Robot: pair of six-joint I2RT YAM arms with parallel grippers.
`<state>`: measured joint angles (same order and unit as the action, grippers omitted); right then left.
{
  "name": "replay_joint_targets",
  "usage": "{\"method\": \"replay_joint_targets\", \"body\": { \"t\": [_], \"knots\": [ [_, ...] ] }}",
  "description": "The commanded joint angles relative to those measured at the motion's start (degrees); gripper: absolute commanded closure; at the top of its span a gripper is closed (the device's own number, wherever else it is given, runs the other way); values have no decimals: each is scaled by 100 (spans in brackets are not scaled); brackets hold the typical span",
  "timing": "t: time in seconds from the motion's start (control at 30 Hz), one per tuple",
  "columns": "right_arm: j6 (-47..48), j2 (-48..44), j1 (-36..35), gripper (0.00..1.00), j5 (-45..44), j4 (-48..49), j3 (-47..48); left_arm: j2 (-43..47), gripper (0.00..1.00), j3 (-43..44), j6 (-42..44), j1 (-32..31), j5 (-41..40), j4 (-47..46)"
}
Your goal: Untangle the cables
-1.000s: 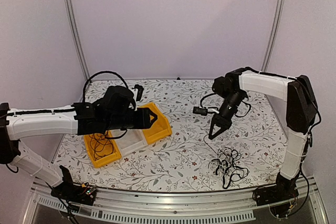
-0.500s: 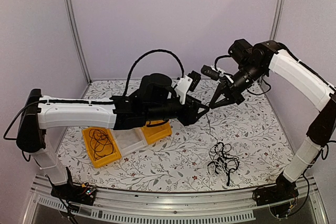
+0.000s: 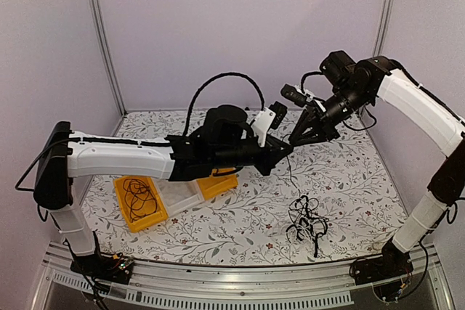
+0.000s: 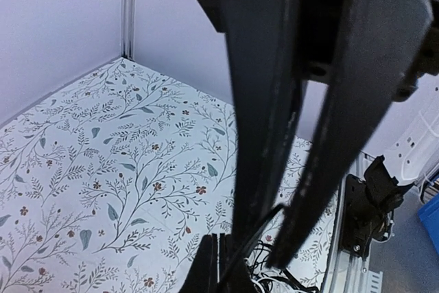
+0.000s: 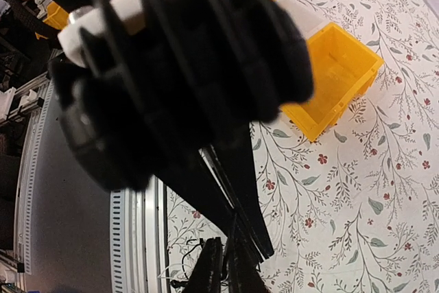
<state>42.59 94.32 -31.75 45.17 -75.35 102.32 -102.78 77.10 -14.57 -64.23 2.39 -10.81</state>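
left gripper (image 3: 286, 149) clamped on black cable (image 3: 289, 170) hanging to tangle (image 3: 308, 223); right gripper (image 3: 296, 140) slightly open alongside, its hold unclear

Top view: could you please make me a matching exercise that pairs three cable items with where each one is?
Things:
1. tangle
2. coiled cable
3. strand

Places:
A. in the yellow bin
B. hanging in the air
C. lying on the table

Pairs: 1-C; 2-A; 3-B
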Motion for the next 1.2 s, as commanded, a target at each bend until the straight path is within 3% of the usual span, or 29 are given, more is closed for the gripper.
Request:
{"method": "replay_joint_targets", "body": {
  "t": [0.0, 0.1, 0.13, 0.2, 0.3, 0.6, 0.67, 0.8, 1.17],
  "knots": [
    [-433, -755, 676, 67, 250, 1465, -1113, 274, 100, -42, -86, -31, -57, -252],
    [-1208, -2367, 895, 29, 261, 4031, -3351, 405, 100, -98, -227, -20, -120, -269],
    [-1302, -2757, 823, 21, 120, 4611, -4065, 421, 100, -87, -250, -20, -131, -261],
    [-1498, -3446, 670, 17, -103, 5496, -5055, 453, 100, -32, -266, -20, -129, -198],
    [-1755, -3685, 413, 20, -400, 6261, -5762, 476, 100, 84, -264, -20, -135, -82],
    [-2949, -2583, 134, 25, 14, 7742, -6099, 399, 100, 509, -278, -20, -176, 107],
    [-3161, -2479, 126, 33, 100, 7987, -6246, 382, 100, 645, -258, -21, -167, 179],
    [-3508, -2025, 125, 70, 231, 8258, -6383, 400, 100, 979, -167, -50, -150, 341],
    [-4643, -1310, 565, 81, -429, 8420, -6965, 161, 100, 4130, 1569, -600, -1124, 1464]
  ]
}}
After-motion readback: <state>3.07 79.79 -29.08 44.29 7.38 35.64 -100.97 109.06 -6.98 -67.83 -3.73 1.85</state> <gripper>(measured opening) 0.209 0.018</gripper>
